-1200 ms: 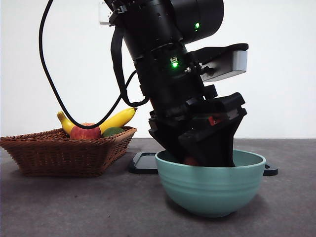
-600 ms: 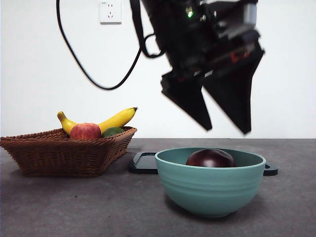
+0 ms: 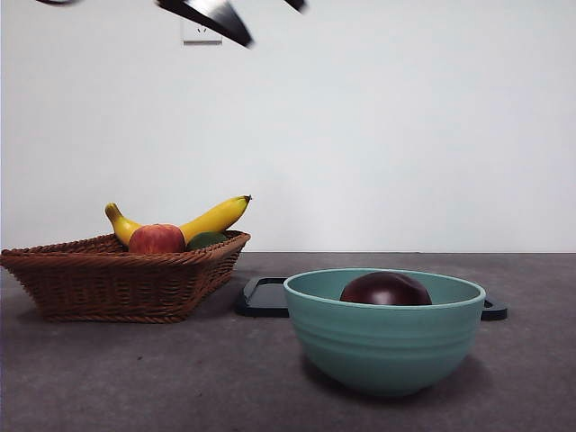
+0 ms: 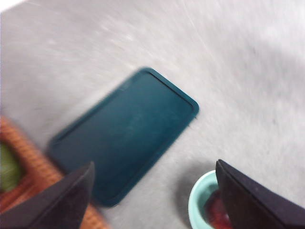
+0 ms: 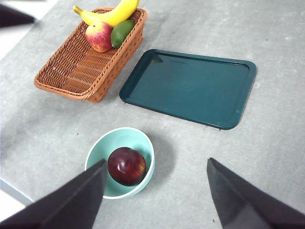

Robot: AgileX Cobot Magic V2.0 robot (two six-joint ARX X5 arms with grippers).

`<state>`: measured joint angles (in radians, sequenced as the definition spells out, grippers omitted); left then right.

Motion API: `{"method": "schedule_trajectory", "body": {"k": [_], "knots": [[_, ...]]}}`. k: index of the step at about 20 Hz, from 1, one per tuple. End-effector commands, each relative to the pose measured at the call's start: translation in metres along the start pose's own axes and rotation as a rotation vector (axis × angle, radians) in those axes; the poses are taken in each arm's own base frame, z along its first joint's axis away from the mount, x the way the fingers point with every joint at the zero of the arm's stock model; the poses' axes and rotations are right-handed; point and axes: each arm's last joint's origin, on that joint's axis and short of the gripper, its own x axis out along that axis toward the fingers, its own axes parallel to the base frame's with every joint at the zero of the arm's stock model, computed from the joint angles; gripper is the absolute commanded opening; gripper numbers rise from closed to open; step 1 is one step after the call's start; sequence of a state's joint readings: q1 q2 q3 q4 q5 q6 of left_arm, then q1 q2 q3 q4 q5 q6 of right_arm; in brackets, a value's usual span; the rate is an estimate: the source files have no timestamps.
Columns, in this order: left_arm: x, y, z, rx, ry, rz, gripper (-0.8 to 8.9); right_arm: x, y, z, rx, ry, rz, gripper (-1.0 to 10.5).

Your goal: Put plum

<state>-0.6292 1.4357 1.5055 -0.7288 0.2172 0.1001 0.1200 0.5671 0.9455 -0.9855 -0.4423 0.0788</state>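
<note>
The dark maroon plum (image 3: 385,289) lies inside the teal bowl (image 3: 384,346), free of any gripper. From high above, the right wrist view shows the plum (image 5: 127,166) in the bowl (image 5: 124,137) beneath my open, empty right gripper (image 5: 156,161). My left gripper (image 4: 155,164) is open and empty too, well above the table, with the bowl (image 4: 195,200) and plum (image 4: 217,214) beside one jaw. Its view is blurred. In the front view only a black jaw tip (image 3: 216,18) shows at the top edge.
A wicker basket (image 3: 117,274) at the left holds a banana (image 3: 216,216), a red apple (image 3: 156,239) and a green fruit (image 3: 207,239). A dark teal tray (image 3: 265,297) lies flat behind the bowl, between it and the basket (image 5: 71,71).
The gripper that reached into the bowl opened, left the plum there, then rose up and to the left until only a tip shows.
</note>
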Motion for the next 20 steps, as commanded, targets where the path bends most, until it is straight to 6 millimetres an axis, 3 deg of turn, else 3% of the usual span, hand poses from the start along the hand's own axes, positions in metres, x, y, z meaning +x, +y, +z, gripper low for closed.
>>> {"method": "schedule_trajectory", "body": {"k": [1, 6, 13, 16, 20], "knots": [[-0.020, 0.010, -0.002, -0.047, -0.008, 0.018, 4.06, -0.002, 0.002, 0.004, -0.020, -0.011, 0.005, 3.3], [-0.029, 0.018, -0.048, -0.137, 0.058, -0.040, 4.06, 0.003, -0.001, 0.006, -0.014, 0.011, -0.002, 3.3], [-0.030, -0.004, -0.115, -0.216, 0.172, -0.271, 4.05, 0.020, -0.008, 0.012, 0.016, 0.082, 0.008, 3.3], [-0.035, -0.010, -0.127, -0.204, 0.229, -0.311, 4.04, 0.026, -0.008, 0.012, 0.025, 0.129, 0.038, 3.3], [-0.037, -0.012, -0.129, -0.209, 0.238, -0.351, 4.04, 0.033, -0.007, 0.010, 0.021, 0.197, 0.063, 3.3]]}}
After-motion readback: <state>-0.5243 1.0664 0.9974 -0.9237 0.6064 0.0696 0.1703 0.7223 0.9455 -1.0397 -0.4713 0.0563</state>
